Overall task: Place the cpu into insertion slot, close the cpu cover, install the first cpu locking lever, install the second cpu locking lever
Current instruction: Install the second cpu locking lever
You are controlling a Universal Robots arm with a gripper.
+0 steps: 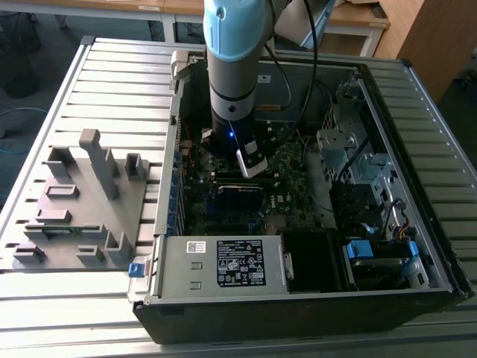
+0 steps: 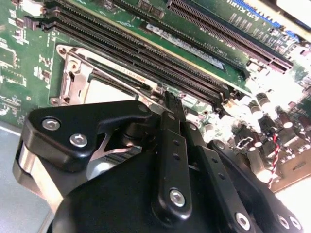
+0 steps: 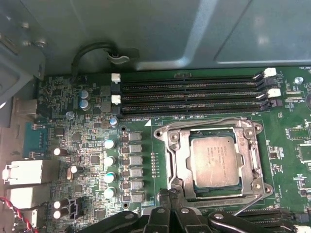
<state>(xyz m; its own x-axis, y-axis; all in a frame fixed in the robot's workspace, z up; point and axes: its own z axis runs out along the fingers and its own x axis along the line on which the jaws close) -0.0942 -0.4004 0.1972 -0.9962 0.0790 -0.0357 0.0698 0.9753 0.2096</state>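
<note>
The cpu (image 3: 214,162) lies flat in the insertion slot (image 3: 171,187), its silver-grey top showing through the window of the cpu cover (image 3: 178,160), which lies down over it. Thin wire levers run along the socket's edges (image 3: 209,121). In both wrist views my gripper (image 3: 170,194) is shut with nothing between its black fingers (image 2: 171,145), its tips just off the socket's edge. The second wrist view shows the tips (image 2: 170,99) right beside the cover's rim (image 2: 77,80) and the cpu (image 2: 104,90). In the exterior view the gripper (image 1: 251,165) reaches down into the open computer case (image 1: 298,313).
Long black memory slots (image 3: 189,92) run beside the socket, and more (image 2: 146,48) lie just past the fingertips. Capacitors (image 3: 110,160) and connectors stand on the green board. A power supply (image 1: 223,262), drive cages (image 1: 350,149) and cables crowd the case. A grey fixture (image 1: 82,201) sits at the exterior view's left.
</note>
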